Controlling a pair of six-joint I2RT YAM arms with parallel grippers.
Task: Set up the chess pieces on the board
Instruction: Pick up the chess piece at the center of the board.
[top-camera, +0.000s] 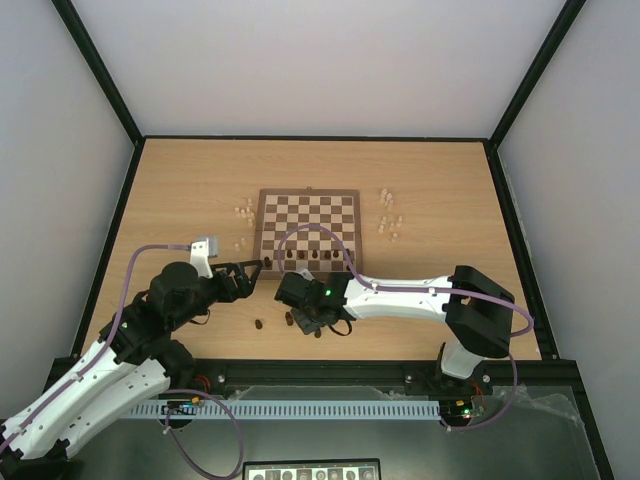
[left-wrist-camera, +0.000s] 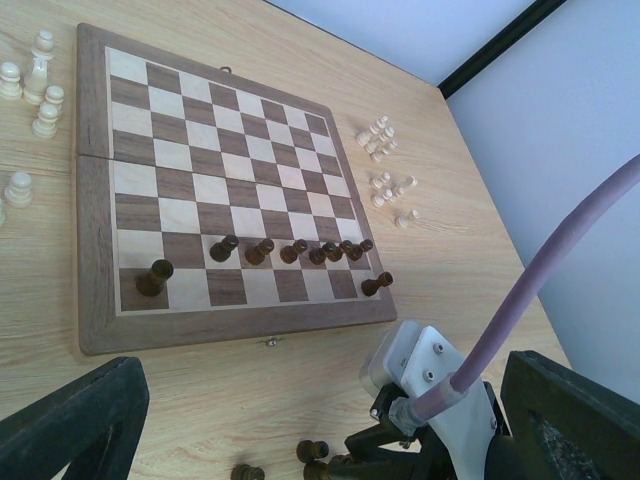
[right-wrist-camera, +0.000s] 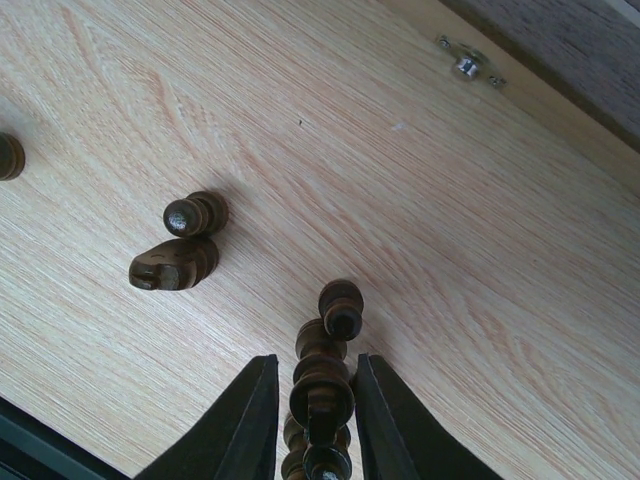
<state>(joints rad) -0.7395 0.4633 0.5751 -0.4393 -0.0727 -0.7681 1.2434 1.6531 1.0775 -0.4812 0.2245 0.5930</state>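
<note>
The board (left-wrist-camera: 200, 150) sits mid-table, with dark chessmen (left-wrist-camera: 295, 250) ranked along its 6 o'clock edge. My left gripper (top-camera: 250, 272) hangs wide open at the 7 o'clock corner, out of the way. My right gripper (right-wrist-camera: 315, 362), off-board at 6 o'clock, brackets one dark piece (right-wrist-camera: 322, 390) for the lift. Whether the pinch is firm, I can't tell.

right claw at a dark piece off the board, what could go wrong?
1. The right claw flanks a dark piece with a second dark piece close beside it; the lift may drag that neighbour.
2. The dark row on the board is bunched; setting one down there could topple others.
3. The purple cable arcs over the board and might sweep pieces.
</note>
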